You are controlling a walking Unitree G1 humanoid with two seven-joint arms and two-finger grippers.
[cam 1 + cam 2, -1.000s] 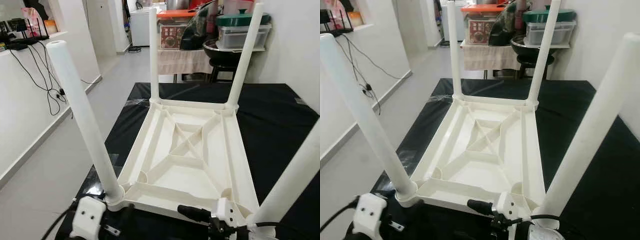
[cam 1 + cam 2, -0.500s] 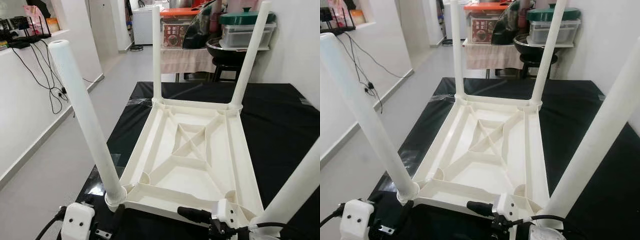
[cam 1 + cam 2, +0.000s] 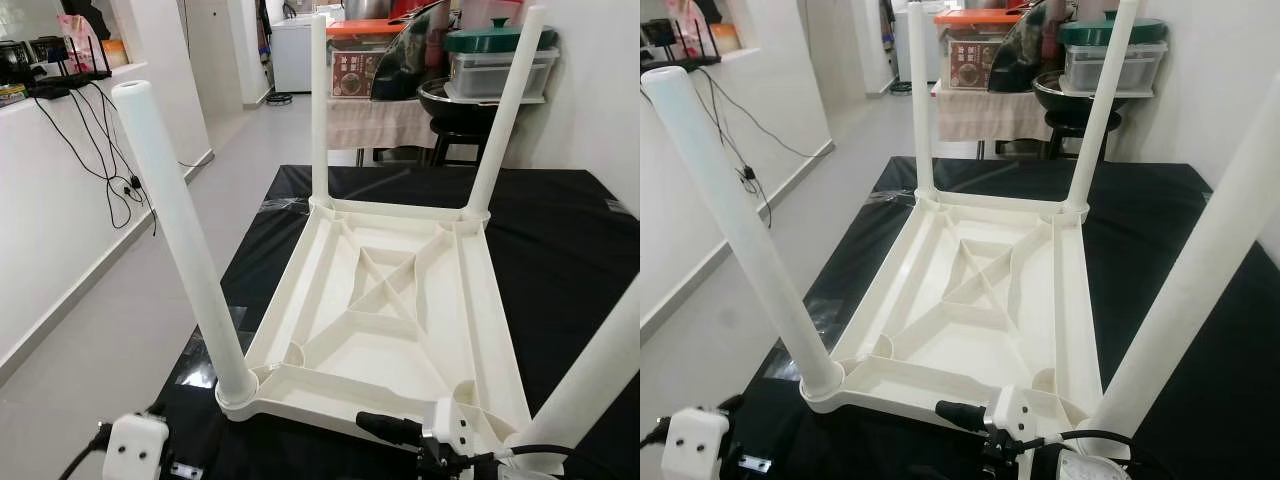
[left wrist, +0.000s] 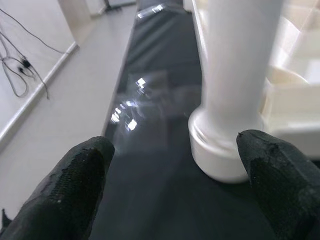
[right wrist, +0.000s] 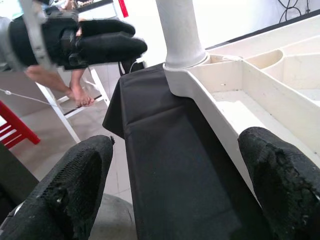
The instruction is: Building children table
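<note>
A white plastic children's table [image 3: 385, 310] lies upside down on a black mat [image 3: 560, 240]. Its four legs stand up: near-left leg [image 3: 185, 240], near-right leg [image 3: 600, 370], and two far legs [image 3: 319, 110] [image 3: 505, 110]. My left gripper [image 4: 175, 150] is open, low at the mat's near-left corner. The near-left leg's base [image 4: 227, 145] is just ahead of its fingers, not touched. My right gripper [image 5: 177, 150] is open over the mat by the table's near edge [image 5: 235, 100]. It looks along that edge toward the near-left leg and the left gripper [image 5: 100, 42].
Grey floor [image 3: 110, 330] runs along the mat's left side, beside a white ledge with hanging cables [image 3: 95, 170]. Behind the mat stands a shelf of storage boxes [image 3: 495, 60] and a black stool [image 3: 450, 135]. A person's bare feet [image 5: 80, 92] stand off the near-left corner.
My left gripper has drawn back from the base of the near-left leg. The camera has shifted slightly. The right arm has stayed where it was.
</note>
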